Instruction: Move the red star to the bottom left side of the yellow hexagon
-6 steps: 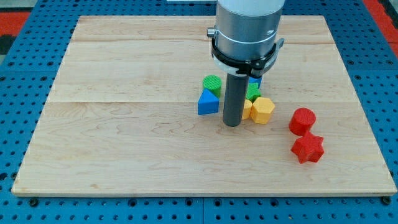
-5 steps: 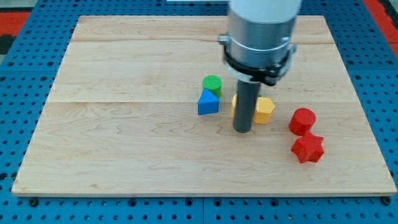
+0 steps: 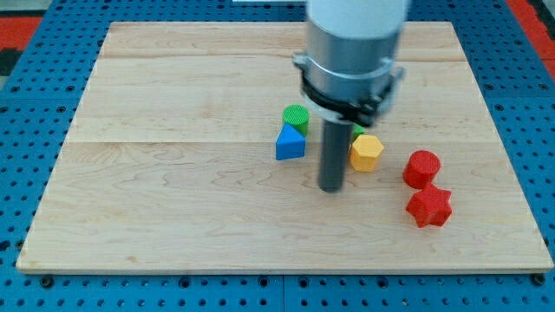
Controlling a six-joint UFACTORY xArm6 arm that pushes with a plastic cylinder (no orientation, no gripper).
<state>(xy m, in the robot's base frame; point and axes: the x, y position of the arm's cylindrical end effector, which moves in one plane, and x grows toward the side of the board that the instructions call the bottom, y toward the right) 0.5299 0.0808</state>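
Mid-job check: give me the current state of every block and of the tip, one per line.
red star: untouched, at the view's bottom right
red cylinder: just above the star
yellow hexagon: right of the rod
blue triangle: flat on the board
green cylinder: behind the triangle
my tip: lower left of the hexagon, apart from the star

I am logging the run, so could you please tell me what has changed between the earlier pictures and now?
My tip swung toward the view's right, then came back left and lower, ending at the lower left of the yellow hexagon. The red star, red cylinder, blue triangle and green cylinder stayed put.
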